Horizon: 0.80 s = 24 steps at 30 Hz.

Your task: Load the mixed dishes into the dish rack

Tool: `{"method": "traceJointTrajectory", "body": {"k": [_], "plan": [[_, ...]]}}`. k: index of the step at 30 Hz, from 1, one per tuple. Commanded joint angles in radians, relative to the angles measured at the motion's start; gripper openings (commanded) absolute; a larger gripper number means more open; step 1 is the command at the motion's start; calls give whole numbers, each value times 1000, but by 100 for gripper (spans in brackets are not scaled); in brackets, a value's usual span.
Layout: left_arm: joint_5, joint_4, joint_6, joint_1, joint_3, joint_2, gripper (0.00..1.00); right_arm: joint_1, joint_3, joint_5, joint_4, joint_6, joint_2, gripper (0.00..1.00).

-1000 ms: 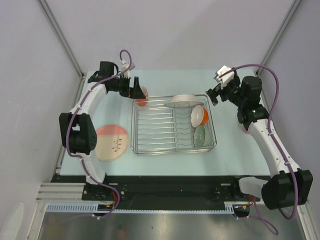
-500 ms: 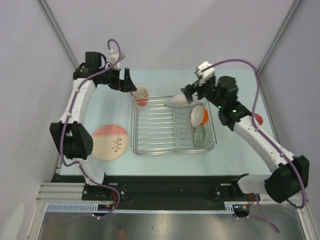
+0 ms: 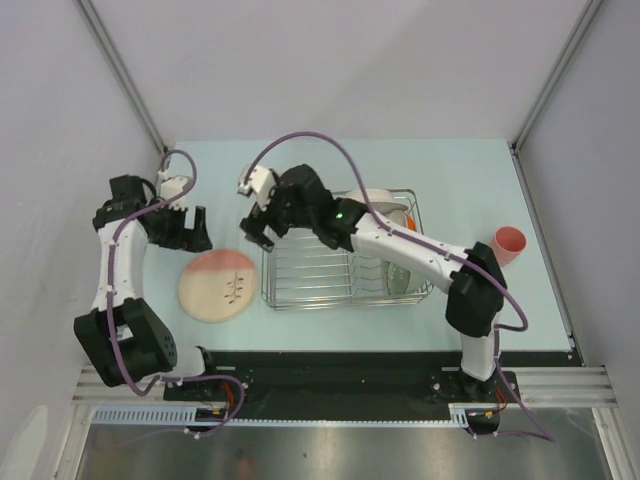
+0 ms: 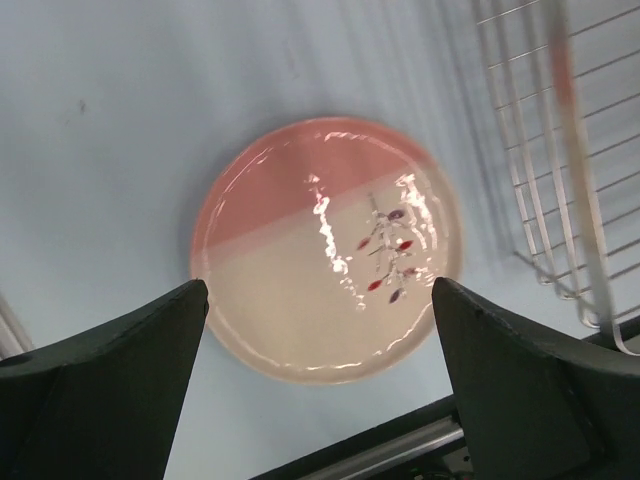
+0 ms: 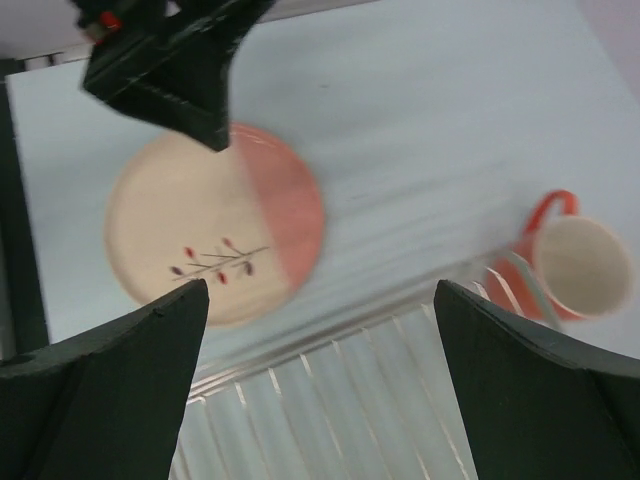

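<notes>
The pink plate with the dark twig mark (image 3: 218, 284) lies flat on the table left of the dish rack (image 3: 330, 270). It also shows in the left wrist view (image 4: 325, 245) and the right wrist view (image 5: 215, 220). My left gripper (image 3: 195, 232) is open and empty, above the plate's far left edge (image 4: 320, 385). My right gripper (image 3: 255, 232) is open and empty over the rack's left end (image 5: 320, 390). The orange mug (image 5: 565, 265) stands beside the rack's far left corner. The white plate (image 3: 375, 197) stands at the rack's back. The pink tumbler (image 3: 508, 243) stands far right. The bowls are mostly hidden under my right arm.
The right arm stretches across the whole rack from right to left. The rack's wires fill the right side of the left wrist view (image 4: 560, 150). The table's dark front rail (image 3: 330, 365) runs close in front of the plate. Walls close in on the left and right.
The right arm swung from the right side across the rack to its left end, uncovering the pink tumbler. The left gripper drew back from the mug to above the pink plate.
</notes>
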Motion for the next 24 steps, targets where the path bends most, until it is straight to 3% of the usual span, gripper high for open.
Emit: {"method": "traceJointTrajectory", "body": {"k": [1,7,15,24], "plan": [[-26,39,102,133,-57,3,100,20,114,-153,-76,37,102,100],[-62,125,142,175,-151,50,100,27,181,-169,-103,26,227,99],[-33,148,187,235,-149,142,100,29,270,-180,-125,27,378,94],[-4,166,181,243,-143,221,100,-32,217,-91,-149,3,360,94]]}}
